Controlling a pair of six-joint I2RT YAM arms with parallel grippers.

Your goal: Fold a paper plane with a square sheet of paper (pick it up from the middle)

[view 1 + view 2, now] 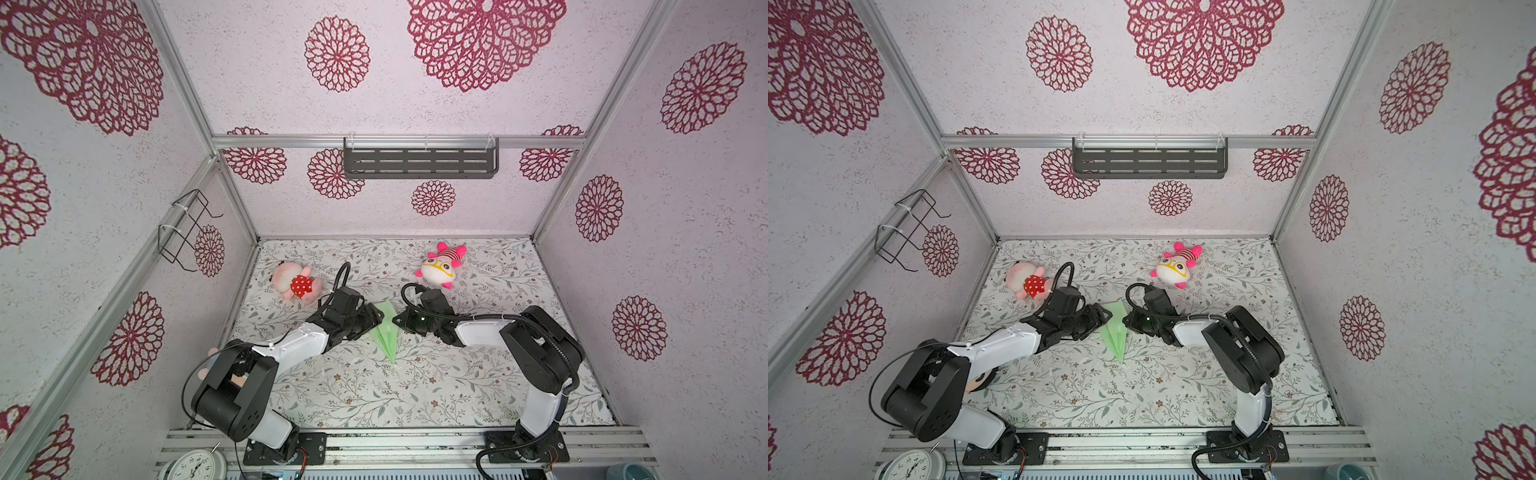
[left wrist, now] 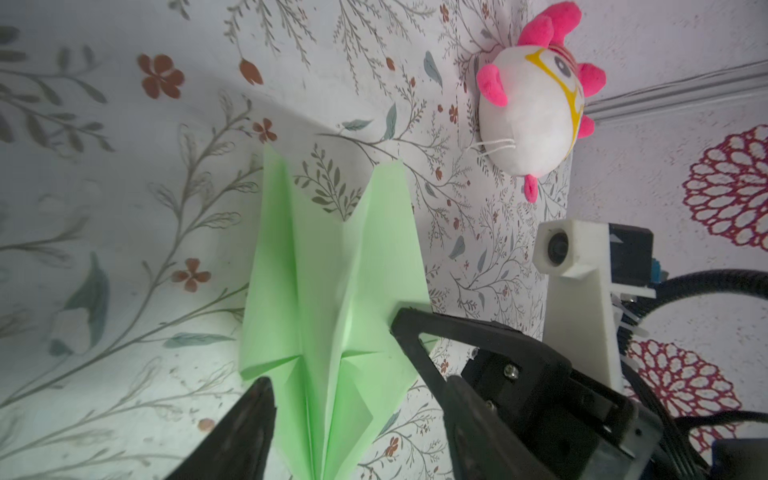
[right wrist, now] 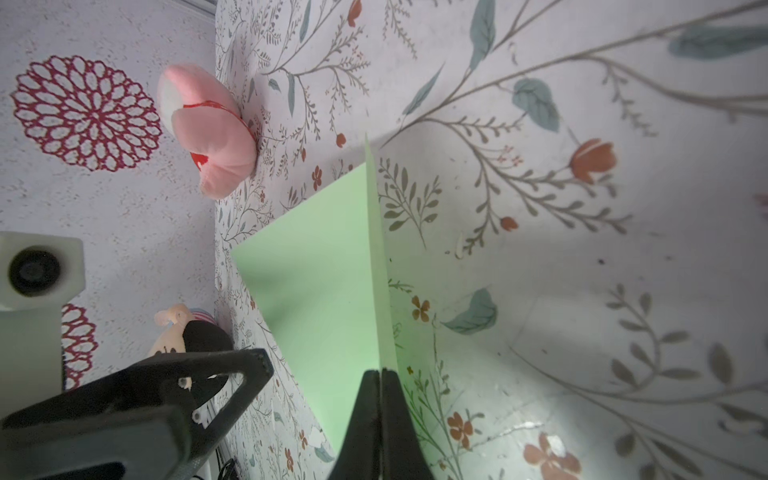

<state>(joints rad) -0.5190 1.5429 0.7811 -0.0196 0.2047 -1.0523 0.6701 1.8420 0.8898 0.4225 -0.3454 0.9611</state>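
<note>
Right jaws: I read the right gripper point(image 3: 380, 376) as pressed together on the paper plane point(image 3: 320, 299); an upright green fold runs straight out from the pinch, and a flat wing spreads to one side of it.
Left jaws: the left gripper point(image 2: 357, 386) stands spread; one dark finger sits either side of the plane's body, with the centre crease between them; I cannot tell from here whether either finger touches the paper.
Plane: mint-green, folded to a narrow dart; in both top views the paper plane point(image 1: 386, 332) point(image 1: 1117, 332) lies between the left gripper point(image 1: 374, 318) and the right gripper point(image 1: 397, 321), the two sets of jaws meeting it from opposite sides at its wider tail half; its pointed nose reaches out past both jaws toward the arm bases.
Height: I cannot tell whether the plane rests on the floral table cover point(image 1: 374, 395) or hangs just above it.
Beyond the jaws: a white-and-pink plush point(image 1: 440, 266) lies past the right jaws toward the back wall; a pink plush point(image 1: 297, 284) in a red spotted dress lies past the left jaws; both are well apart from the paper.
</note>
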